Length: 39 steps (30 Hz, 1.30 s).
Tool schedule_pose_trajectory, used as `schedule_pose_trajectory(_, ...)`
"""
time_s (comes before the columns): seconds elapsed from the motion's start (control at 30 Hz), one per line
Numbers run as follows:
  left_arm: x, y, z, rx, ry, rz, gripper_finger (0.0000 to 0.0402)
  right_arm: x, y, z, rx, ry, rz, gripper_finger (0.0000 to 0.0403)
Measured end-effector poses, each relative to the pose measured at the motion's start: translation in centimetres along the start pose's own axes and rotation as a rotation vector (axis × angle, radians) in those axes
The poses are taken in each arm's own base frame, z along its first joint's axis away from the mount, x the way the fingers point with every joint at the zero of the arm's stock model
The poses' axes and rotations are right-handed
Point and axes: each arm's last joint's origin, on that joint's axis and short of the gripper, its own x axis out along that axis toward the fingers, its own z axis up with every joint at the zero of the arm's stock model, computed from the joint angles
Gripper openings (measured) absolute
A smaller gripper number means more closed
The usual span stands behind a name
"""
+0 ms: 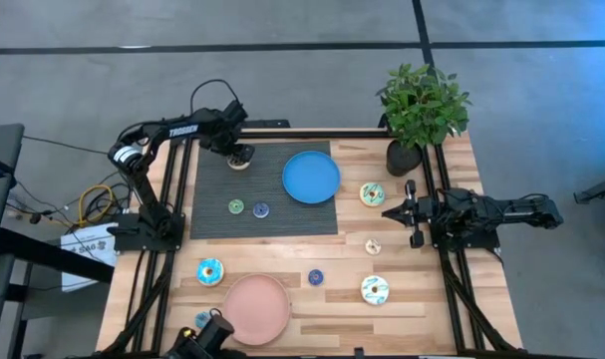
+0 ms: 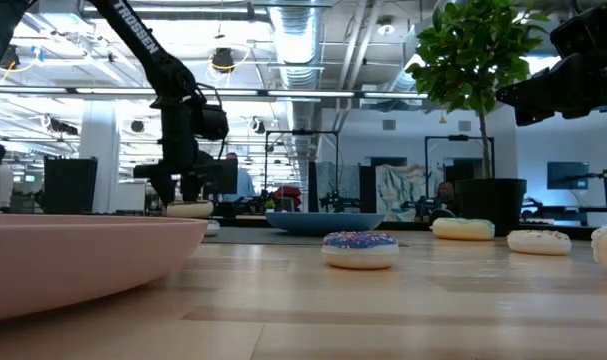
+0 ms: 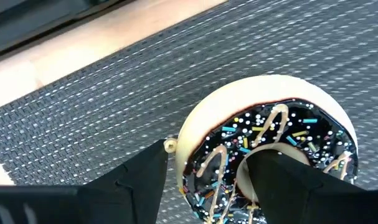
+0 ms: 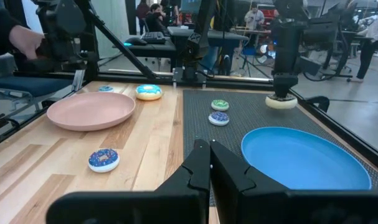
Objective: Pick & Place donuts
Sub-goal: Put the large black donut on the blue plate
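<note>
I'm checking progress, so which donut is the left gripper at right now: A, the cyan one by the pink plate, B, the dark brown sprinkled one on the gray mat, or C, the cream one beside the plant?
B: the left gripper straddles the dark brown donut on the gray mat.

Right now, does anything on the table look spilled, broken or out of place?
Nothing stands out. The donuts lie flat and scattered over the wood and the grey mat. The left gripper is down on the dark brown donut, one finger through its hole. The blue plate and pink plate hold nothing.
</note>
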Motion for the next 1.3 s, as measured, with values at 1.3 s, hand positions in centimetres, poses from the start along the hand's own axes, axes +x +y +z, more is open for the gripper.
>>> schedule_pose_trajectory(1.3,0.1,-22.4,4.7,0.318,-0.067,-0.232,0.0208,0.0,0.0,0.0,-0.001,0.000,0.005,0.0000)
